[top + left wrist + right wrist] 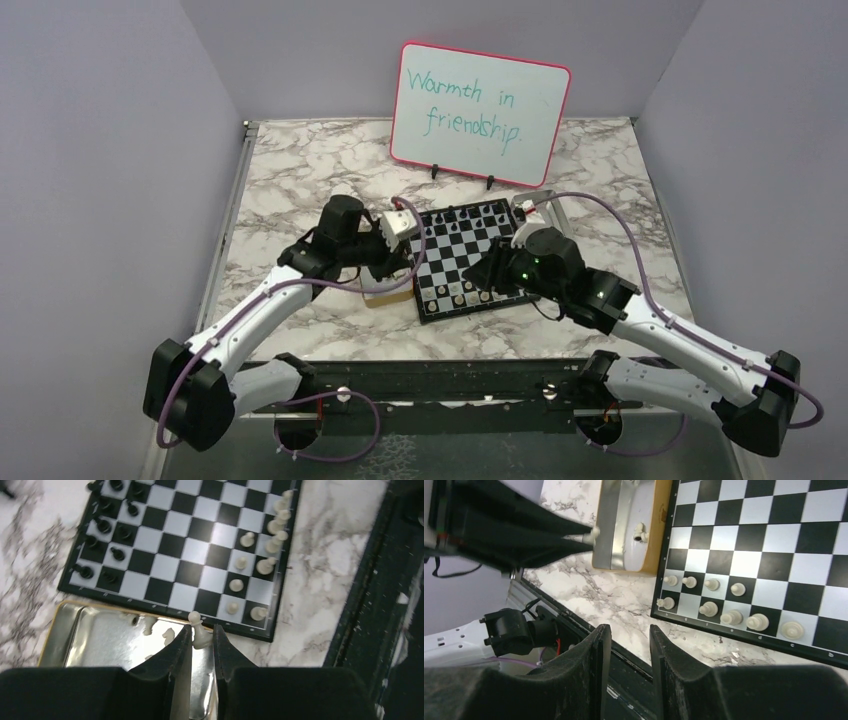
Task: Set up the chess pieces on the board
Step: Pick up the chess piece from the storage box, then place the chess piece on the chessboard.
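Left wrist view: pinching one cream pawn in the closed left gripper, just above the silver tray and right beside the board edge. Doing it well: lifting clear of the tray wall, carrying the pawn to the right gripper, letting go only once the right fingers hold it. The right gripper off the near edge, fingers parted, holding nothing.

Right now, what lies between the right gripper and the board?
Only bare marble tabletop, as the right wrist view shows, between the right gripper and the board.
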Motion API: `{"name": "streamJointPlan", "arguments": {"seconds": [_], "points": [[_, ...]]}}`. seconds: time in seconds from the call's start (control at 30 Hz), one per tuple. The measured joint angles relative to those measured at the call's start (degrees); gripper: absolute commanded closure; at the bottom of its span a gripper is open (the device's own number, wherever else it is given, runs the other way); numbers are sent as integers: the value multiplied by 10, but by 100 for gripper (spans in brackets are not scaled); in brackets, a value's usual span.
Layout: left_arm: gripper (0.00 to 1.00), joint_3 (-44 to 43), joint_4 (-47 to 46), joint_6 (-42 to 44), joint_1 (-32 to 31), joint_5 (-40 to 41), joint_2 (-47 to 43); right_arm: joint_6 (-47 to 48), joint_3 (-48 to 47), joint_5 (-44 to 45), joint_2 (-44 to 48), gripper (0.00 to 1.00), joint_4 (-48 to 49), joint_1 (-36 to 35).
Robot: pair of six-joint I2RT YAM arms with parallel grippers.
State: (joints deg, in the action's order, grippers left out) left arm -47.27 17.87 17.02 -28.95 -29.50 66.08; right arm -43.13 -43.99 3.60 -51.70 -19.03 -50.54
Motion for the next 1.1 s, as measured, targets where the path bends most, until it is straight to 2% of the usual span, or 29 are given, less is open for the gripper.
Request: {"name": "streamJointPlan", "arguments": {"seconds": [0.13,0.37,0.8,1.1], "points": [[96,44,-19,55,-15,-94,-58,-3,-13,-39,-42,60,24,0],[97,54,-46,88,-17,-172,-71,-19,-14,-115,-92,64,91,0],[100,60,-50,83,-23,-235,-82,-64,7,-194,-113,64,186,0],[100,72,-50,76,-27,-278,-103,-75,17,-210,-117,64,200,0]]}}
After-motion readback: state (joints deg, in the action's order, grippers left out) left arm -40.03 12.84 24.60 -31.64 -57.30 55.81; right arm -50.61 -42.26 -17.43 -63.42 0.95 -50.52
